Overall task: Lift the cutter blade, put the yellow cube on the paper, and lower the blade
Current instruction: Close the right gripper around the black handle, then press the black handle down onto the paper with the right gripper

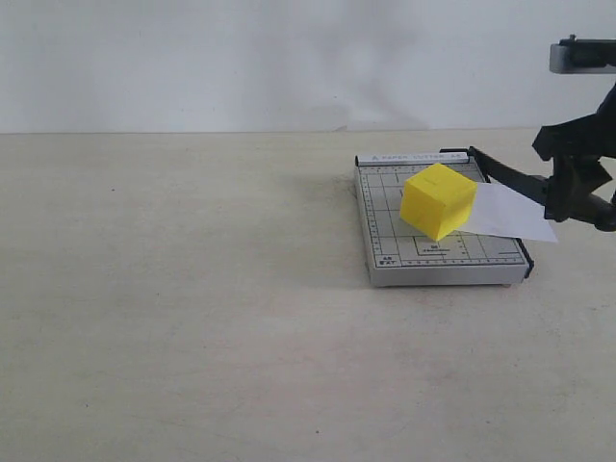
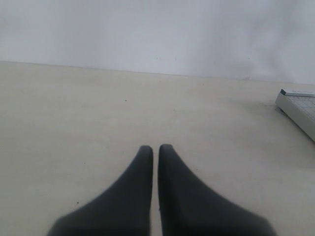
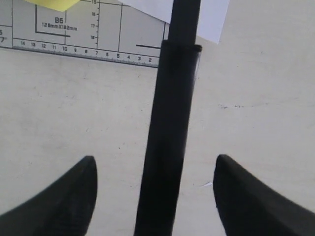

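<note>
Two end effectors: the left end effector [image 2: 155, 147] is closed, and the right end effector [image 3: 155, 158] is spread wide.
Left end effector: its two dark fingers [image 2: 130, 196] meet tip to tip with only a hairline between them. It holds nothing. It hangs over the bare surface [image 2: 74, 113], well apart from the cutter base [image 2: 300, 105], whose corner shows in its wrist view.
Right end effector: its fingers [image 3: 256, 196] stand on either side of the thick black handle [image 3: 167, 147]. Pale surface shows in the gap on both sides, so no contact can be seen. In the exterior view it [image 1: 577, 188] sits at the right edge, at the handle's end.
Blade: the blade [image 1: 505, 171] is a black arm hinged at the far right corner of the grey gridded cutter base. It slants out toward the right end effector instead of lying along the base's edge, and it crosses over the paper [image 1: 515, 217].
Cube: the cube [image 1: 438, 200] is yellow and stands on the cutter base, turned corner-on to the exterior camera. Its right side meets the paper; whether it rests on the sheet cannot be told.
Paper: white, partly on the cutter base and sticking out past its right edge.
Surface: pale beige and matte, with a few faint specks.
Room: a plain white wall [image 1: 241, 58] behind the surface.
</note>
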Available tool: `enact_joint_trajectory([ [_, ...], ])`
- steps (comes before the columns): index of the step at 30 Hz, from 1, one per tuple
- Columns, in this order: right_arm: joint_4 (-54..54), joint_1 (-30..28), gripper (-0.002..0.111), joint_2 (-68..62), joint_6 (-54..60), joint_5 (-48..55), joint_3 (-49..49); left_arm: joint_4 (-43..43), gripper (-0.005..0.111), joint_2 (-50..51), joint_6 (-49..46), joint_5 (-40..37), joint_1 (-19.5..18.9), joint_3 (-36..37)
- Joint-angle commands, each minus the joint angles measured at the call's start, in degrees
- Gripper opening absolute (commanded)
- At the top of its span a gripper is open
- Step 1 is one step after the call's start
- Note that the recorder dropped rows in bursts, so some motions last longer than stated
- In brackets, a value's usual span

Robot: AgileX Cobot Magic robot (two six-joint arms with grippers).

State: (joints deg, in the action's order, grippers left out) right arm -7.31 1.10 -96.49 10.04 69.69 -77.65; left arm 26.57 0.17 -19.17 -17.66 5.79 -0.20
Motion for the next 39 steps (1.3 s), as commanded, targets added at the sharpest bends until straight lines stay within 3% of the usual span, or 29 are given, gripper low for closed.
enact_joint_trajectory([
  [1,0.73,0.01,0.061,-0.13,0.55,-1.04,1.01,0.42,0.004,-0.17,0.80,0.55,-0.18,0.20],
  [12,0.72,0.01,0.001,0.60,2.14,-2.30,2.98,0.42,0.004,-0.17,0.80,0.55,-0.18,0.20],
  [24,-1.42,0.01,0.000,1.02,2.14,-6.07,4.41,0.42,0.004,-0.17,0.80,0.93,-0.18,0.20],
  [39,-3.06,0.01,0.000,1.02,4.06,-21.05,23.26,0.42,0.004,-0.17,0.80,0.93,-0.18,0.20],
])
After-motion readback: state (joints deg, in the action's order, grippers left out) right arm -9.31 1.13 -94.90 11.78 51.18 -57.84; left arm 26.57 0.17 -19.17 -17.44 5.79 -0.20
